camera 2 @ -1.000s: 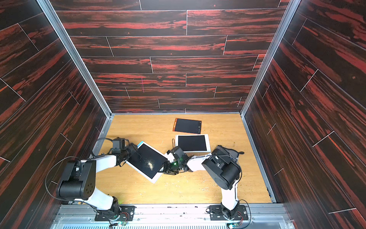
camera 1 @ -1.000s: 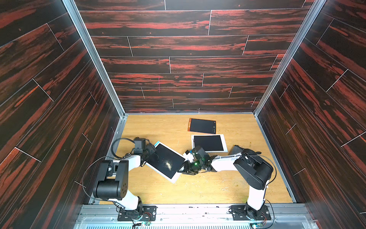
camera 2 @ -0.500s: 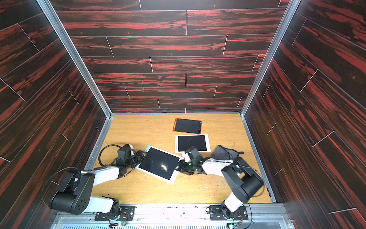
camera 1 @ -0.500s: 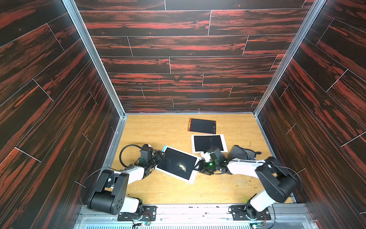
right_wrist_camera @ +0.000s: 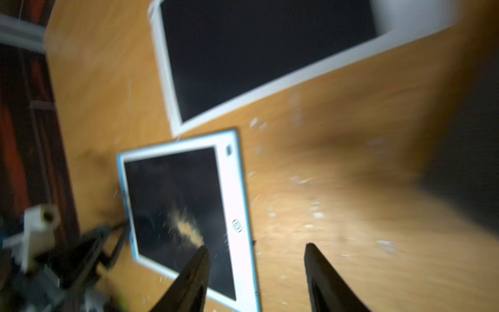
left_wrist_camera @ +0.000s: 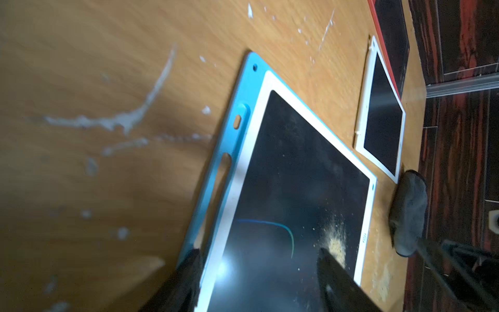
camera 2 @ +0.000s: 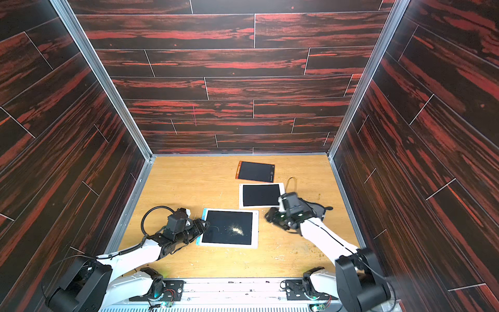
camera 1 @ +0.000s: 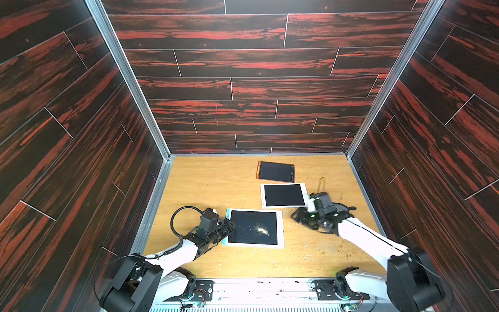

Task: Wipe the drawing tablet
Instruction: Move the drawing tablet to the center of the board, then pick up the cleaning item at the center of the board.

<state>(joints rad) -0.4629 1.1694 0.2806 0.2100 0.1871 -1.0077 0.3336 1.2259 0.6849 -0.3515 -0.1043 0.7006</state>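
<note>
Drawing tablet (camera 1: 253, 228) lies flat, blue edge (left_wrist_camera: 237, 102) toward left end effector (camera 1: 230, 225).

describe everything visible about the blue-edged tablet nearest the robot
The blue-edged tablet lies flat on the wooden table, white plastic-looking bezel around a dark screen, blue strip with slots along one side. Pale crumbs and a faint curved line mark the screen. The open left gripper straddles its blue side; contact is unclear.

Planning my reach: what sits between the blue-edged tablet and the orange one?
The white-framed tablet lies between them, seen in both top views.
</note>
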